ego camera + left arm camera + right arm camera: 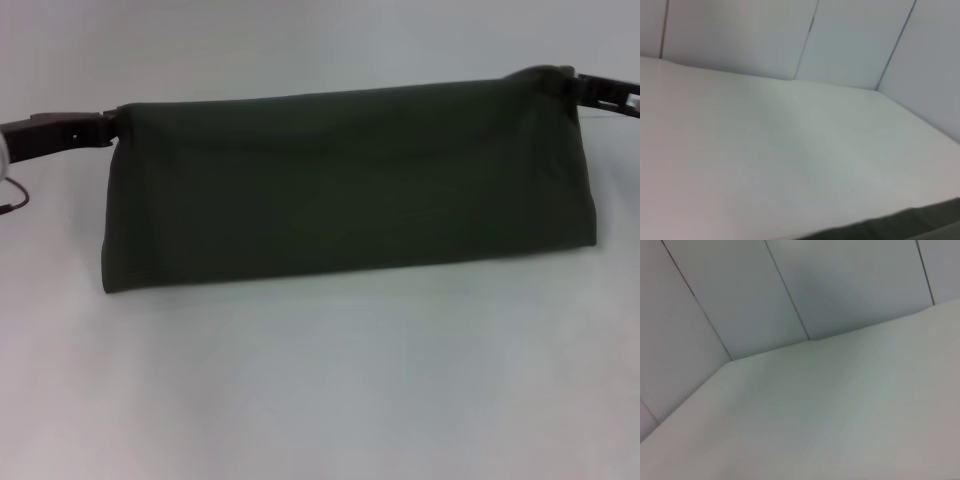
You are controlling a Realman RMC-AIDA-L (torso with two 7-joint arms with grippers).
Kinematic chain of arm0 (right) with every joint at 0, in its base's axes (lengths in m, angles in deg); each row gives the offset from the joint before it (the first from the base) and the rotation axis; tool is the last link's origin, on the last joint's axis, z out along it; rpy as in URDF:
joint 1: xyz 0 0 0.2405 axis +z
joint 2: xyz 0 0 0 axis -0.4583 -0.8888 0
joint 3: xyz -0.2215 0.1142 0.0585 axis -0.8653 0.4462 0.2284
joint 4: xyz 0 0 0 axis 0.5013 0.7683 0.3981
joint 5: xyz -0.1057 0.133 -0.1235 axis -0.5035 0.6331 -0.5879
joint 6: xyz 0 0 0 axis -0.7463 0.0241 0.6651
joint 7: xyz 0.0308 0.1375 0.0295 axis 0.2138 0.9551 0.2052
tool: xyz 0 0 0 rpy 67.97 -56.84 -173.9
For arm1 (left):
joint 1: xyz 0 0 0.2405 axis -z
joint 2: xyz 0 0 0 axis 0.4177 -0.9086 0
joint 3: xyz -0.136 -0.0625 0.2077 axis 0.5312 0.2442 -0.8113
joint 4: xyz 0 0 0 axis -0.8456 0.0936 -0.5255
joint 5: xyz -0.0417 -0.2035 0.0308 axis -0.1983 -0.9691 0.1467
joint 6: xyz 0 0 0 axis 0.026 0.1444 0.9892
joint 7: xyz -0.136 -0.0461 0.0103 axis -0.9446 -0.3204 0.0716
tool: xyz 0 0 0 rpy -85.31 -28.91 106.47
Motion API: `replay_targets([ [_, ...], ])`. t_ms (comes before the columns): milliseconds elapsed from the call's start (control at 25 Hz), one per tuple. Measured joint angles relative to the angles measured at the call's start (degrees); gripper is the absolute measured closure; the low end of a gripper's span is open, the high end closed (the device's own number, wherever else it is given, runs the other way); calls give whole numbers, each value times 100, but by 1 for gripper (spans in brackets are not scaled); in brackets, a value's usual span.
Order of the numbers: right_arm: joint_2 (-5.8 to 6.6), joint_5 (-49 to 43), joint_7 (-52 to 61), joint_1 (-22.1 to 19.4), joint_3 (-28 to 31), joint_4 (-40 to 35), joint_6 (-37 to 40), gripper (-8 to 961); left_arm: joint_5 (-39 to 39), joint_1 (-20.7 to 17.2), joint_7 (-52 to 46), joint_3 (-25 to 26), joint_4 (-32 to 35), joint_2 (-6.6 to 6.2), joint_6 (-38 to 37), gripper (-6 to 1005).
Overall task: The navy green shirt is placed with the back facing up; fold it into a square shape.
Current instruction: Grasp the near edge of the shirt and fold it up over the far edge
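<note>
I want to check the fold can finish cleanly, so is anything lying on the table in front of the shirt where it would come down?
Nothing visible does. The left gripper and right gripper each grip a top corner of the navy green shirt, which hangs stretched between them. The table in front of it shows only bare surface.

A plain white counter [320,400] is showing around the shirt in the head view, its surface smooth and evenly lit under soft, diffuse light. In both wrist views pale grey wall panels [840,285] are rising behind the counter's far edge, with thin dark vertical seams [807,40] running between them and meeting at a corner.
</note>
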Motion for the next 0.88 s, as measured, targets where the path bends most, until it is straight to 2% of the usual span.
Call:
replay_targets([
  [40, -40, 74, -46, 40, -79, 20, -181, 898, -5, 26, 51, -1, -17, 32, 134, 982],
  [80, -114, 258, -131, 85, -236, 62, -515, 898, -50, 89, 230, -5, -38, 149, 516, 982],
  [120, -114, 258, -131, 85, -236, 62, -515, 897, -50, 89, 230, -5, -38, 149, 516, 982],
  [280, -202, 621, -266, 151, -610, 247, -1091, 897, -208, 217, 646, -50, -153, 305, 1078, 982],
  [520, -381, 898, -385, 246, -1135, 344, -2016, 897, -555, 359, 1036, -398, -529, 358, 1860, 982],
  [680, -398, 905, -386, 422, -1349, 656, -2624, 897, -745, 428, 1215, -528, -725, 379, 2218, 982],
  [880, -401, 909, -405, 588, -1503, 928, -3284, 896, -870, 482, 1392, -569, -836, 478, 2629, 981],
])
